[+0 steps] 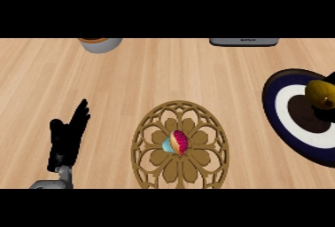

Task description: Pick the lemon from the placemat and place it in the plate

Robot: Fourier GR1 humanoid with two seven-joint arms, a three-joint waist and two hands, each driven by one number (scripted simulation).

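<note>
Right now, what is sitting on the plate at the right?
A yellow lemon sits over the plate, above its dark centre and toward the view's right edge. The frame cuts off part of both, so the plate's far right side and whether the right hand is there can't be seen.

I find no writing I can read from up here. The only trace of lettering is a small dark mark on the grey object [244, 41] at the counter's far edge, and it is too small for me to make out. Nothing else in front of me bears a label, brand, number or sign.
</note>
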